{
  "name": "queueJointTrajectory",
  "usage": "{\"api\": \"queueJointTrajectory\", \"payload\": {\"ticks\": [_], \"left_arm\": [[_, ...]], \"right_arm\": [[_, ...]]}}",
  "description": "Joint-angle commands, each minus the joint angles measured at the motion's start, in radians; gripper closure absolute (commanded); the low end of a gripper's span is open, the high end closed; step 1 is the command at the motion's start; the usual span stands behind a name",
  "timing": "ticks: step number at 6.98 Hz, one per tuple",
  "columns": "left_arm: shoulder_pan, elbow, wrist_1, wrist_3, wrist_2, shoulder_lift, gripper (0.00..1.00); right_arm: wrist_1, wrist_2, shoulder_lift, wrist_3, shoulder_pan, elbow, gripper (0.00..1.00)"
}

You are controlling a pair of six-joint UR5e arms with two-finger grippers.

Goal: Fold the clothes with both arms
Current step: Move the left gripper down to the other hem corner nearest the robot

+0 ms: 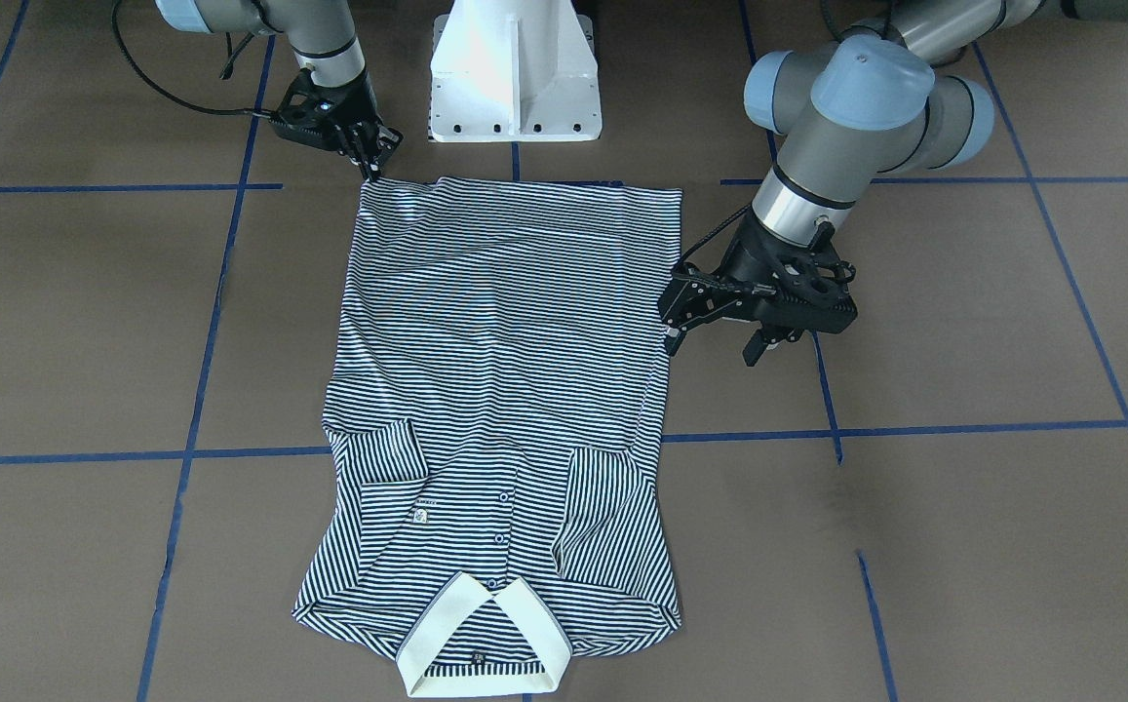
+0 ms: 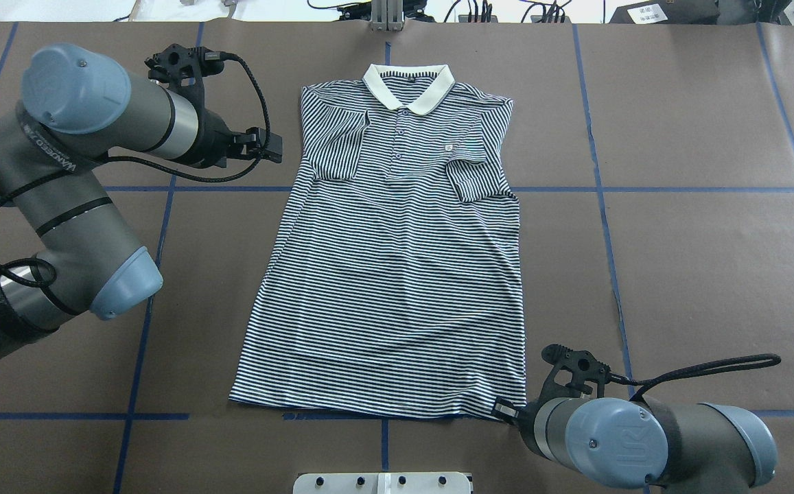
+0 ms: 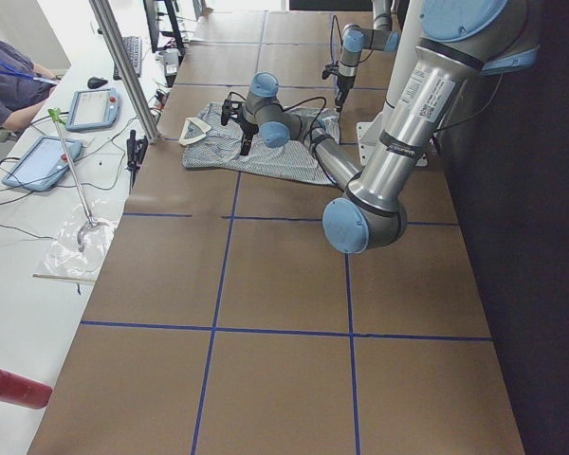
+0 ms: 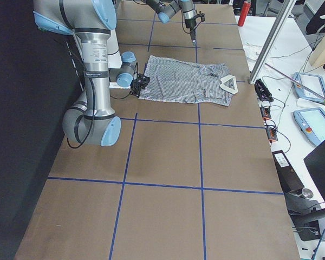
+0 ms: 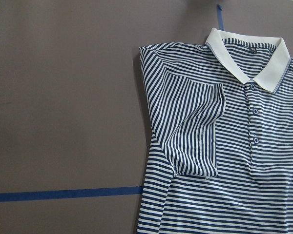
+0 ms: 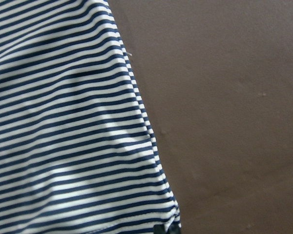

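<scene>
The navy-and-white striped polo shirt (image 1: pixel 505 370) (image 2: pixel 397 274) lies flat and face up on the brown table. Its cream collar (image 2: pixel 408 89) points away from the robot, and both sleeves are folded in over the chest. My right gripper (image 1: pixel 370 174) (image 2: pixel 503 409) is down at the near hem corner on the robot's right, its fingers pinched together on the fabric. The right wrist view shows that striped corner (image 6: pixel 63 122) close up. My left gripper (image 1: pixel 712 351) (image 2: pixel 270 147) hangs open above the table beside the shirt's left edge, holding nothing. The left wrist view looks down on the folded sleeve (image 5: pixel 195 126).
The white pedestal (image 1: pixel 515 78) stands just behind the hem. Blue tape lines (image 2: pixel 602 206) cross the brown surface around the shirt. A side bench holds tablets (image 3: pixel 47 161) and cables, with a seated person (image 3: pixel 9 81) at its far end.
</scene>
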Motion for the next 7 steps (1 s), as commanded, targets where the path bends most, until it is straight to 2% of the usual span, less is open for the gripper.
{"api": "queueJointTrajectory", "payload": {"ticks": [1,3,4,5,6,7], "left_arm": [[0.002,0.010,0.000,0.000,0.000,0.000,0.00],[0.008,0.008,0.003,-0.037,-0.001,0.002,0.00],[0.014,-0.037,0.003,-0.206,-0.027,0.068,0.00],[0.041,-0.156,0.023,-0.321,-0.033,0.151,0.00],[0.110,-0.284,0.032,-0.373,0.000,0.278,0.00],[0.188,-0.324,0.040,-0.482,0.072,0.317,0.03]], "right_arm": [[-0.001,0.002,0.001,0.003,-0.001,0.001,1.00],[-0.003,-0.016,0.004,0.006,0.001,0.003,1.00],[-0.003,-0.006,0.007,-0.003,0.020,0.008,1.00],[-0.002,-0.004,0.008,-0.008,0.033,0.020,1.00],[0.000,-0.004,0.010,-0.008,0.036,0.018,1.00],[0.005,-0.004,0.013,-0.008,0.038,0.018,1.00]]}}
